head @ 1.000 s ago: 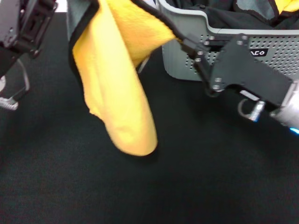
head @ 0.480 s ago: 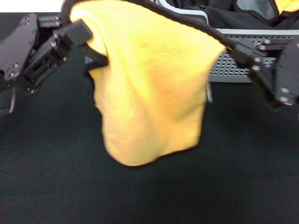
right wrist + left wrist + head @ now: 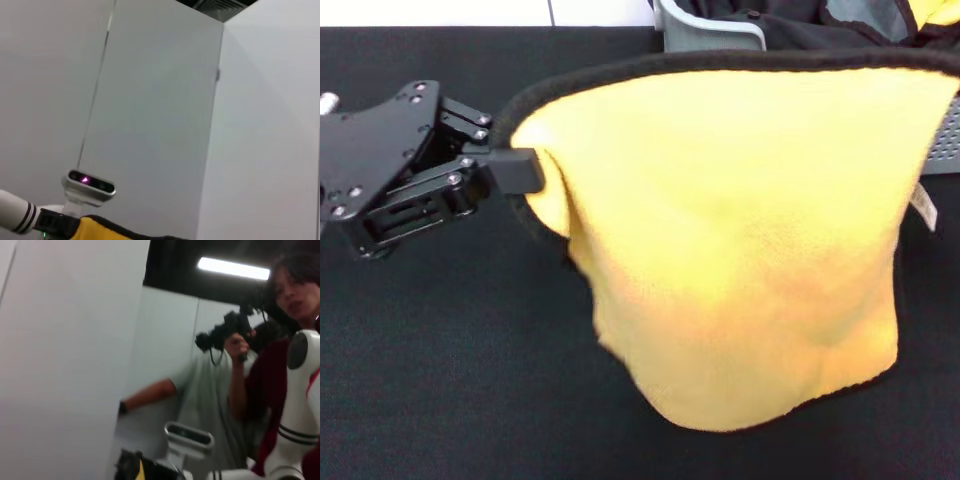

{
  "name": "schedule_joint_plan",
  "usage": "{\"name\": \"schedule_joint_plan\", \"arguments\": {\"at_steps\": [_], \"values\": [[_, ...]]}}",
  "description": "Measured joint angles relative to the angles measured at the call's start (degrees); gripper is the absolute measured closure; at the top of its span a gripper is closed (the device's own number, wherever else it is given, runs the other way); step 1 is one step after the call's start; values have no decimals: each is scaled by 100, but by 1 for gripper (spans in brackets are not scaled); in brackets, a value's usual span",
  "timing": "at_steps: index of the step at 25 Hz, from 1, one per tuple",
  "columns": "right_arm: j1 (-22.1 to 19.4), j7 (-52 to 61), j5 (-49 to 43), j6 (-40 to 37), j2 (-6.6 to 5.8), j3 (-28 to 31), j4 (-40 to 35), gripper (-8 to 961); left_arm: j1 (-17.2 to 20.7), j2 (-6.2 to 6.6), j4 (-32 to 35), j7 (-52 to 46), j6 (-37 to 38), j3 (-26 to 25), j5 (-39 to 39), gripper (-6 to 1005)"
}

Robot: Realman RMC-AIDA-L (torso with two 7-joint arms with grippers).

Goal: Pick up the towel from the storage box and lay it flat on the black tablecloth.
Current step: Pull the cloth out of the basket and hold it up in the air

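The left gripper [image 3: 525, 170], jaws clamped on the towel [image 3: 740, 250], should lower it evenly onto the black tablecloth [image 3: 440, 380]; right jaws unseen.

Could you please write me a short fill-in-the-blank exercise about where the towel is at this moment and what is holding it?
1. The left tool is shut on a corner of the ____.
2. The towel hangs spread out above the black ____.
3. The trim along the towel's edge is ____.
4. Behind the towel stands the grey storage ____.

Missing words: towel; tablecloth; black; box
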Motion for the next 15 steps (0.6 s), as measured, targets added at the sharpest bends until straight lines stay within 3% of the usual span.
{"name": "schedule_joint_plan", "arguments": {"at_steps": [8,12,15], "values": [[-69,328,-346,261,-4,113,-168,947,-201,91,61,-318,6,359,368,975],[-430,518,-385,624,0,113,-488,947,-16,161,355,-473,15,744,203,975],[-928,529,-390,777,81,99,-1083,947,170,254,722,-855,22,866,-51,975]]}}
